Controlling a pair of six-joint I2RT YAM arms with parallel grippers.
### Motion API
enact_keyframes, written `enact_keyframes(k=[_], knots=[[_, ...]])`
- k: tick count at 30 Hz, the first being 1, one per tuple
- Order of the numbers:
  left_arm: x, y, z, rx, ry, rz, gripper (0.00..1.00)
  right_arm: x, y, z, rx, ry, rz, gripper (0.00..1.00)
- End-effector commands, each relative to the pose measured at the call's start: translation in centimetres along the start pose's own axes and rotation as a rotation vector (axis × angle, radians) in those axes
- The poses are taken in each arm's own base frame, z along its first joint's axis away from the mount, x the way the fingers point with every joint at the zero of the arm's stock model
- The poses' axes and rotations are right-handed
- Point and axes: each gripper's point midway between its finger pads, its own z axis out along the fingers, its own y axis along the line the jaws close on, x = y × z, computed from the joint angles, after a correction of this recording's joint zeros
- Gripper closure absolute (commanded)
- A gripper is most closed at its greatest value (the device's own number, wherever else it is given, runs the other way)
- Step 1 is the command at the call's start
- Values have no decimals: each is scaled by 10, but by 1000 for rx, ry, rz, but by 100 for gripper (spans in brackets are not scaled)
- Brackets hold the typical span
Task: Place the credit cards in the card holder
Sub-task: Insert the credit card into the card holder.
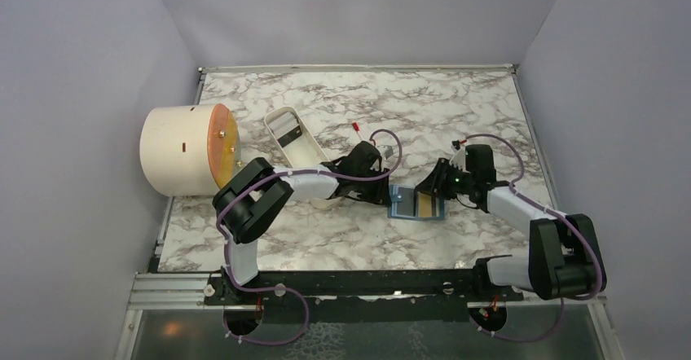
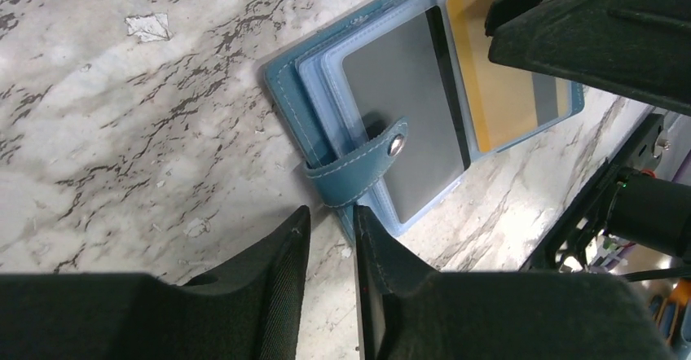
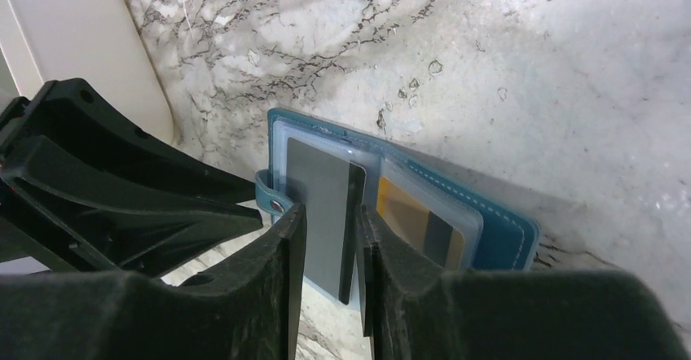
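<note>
The teal card holder (image 1: 405, 207) lies open on the marble table between both grippers. A dark grey credit card (image 2: 407, 116) (image 3: 318, 205) sits in its left clear pocket beside the snap strap (image 2: 358, 173). A yellow-orange credit card (image 2: 489, 75) (image 3: 399, 209) sits in the right pocket. My left gripper (image 2: 330, 213) (image 1: 385, 190) is open with a narrow gap at the holder's strap edge, with only table between its fingers. My right gripper (image 3: 330, 211) (image 1: 427, 192) is open just over the grey card's near edge, its fingers apart from the card.
A cream cylinder with a round orange face (image 1: 183, 150) lies at the left. A long white rectangular tray (image 1: 293, 136) (image 3: 73, 42) leans behind the left arm. A small red-tipped item (image 1: 356, 125) lies farther back. Walls enclose the table.
</note>
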Motion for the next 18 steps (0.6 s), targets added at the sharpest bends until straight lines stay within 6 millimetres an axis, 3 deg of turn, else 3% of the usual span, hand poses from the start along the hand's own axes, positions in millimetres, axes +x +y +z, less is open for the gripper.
enact_keyframes(k=[1,6,13,18], knots=[[-18,-17,-17,22,-75,-4,70,7,-7,-13,83,22,-11,73],[-24,-36,-21,114,-98,-19,64,10,-4,-14,58,8,-3,81],[-14,-48,-16,222,-72,-54,56,13,-7,-4,53,18,5,91],[-7,-45,-10,227,-52,-68,55,17,-6,2,46,27,3,94]])
